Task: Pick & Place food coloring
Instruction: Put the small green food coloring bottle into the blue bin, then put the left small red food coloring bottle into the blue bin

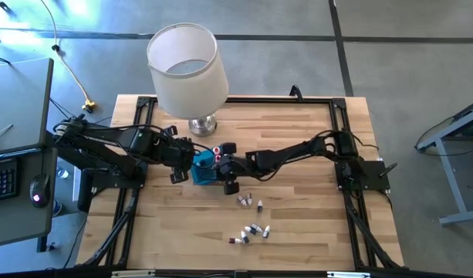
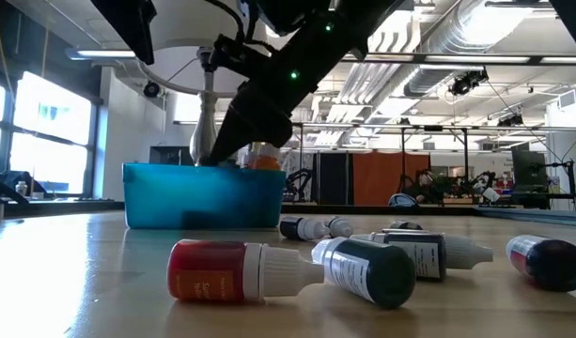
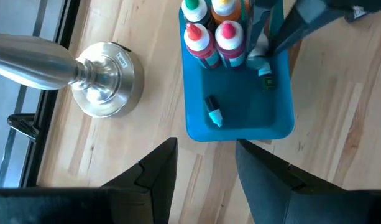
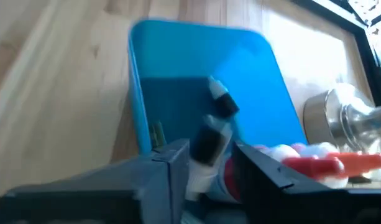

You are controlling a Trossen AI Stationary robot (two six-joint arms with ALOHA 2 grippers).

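The blue tray (image 1: 203, 167) sits at mid-table and holds several upright food coloring bottles (image 3: 214, 38) at its far end; two small bottles lie on its floor. My right gripper (image 4: 210, 163) reaches into the tray from the right, slanting down, shut on a dark bottle (image 4: 207, 144). My left gripper (image 3: 206, 168) hovers open just left of the tray, touching nothing. Several more bottles (image 1: 250, 230) lie on their sides on the table nearer the front edge; the low view shows a red one (image 2: 222, 272) and a dark green one (image 2: 367, 272). My right gripper pinches the dark bottle between its two fingers near the white cap end (image 4: 198, 179). The fingers slant down from the table's right and lie along the bottle. Its dark body (image 3: 268, 81) sticks out past the fingertips over the tray floor; whether it touches the floor I cannot tell.
A lamp with a white shade (image 1: 186, 66) stands on a metal base (image 1: 203, 125) just behind the tray, close to both arms. A black frame (image 1: 340, 116) runs round the table. Bare wood shows at the table's front left.
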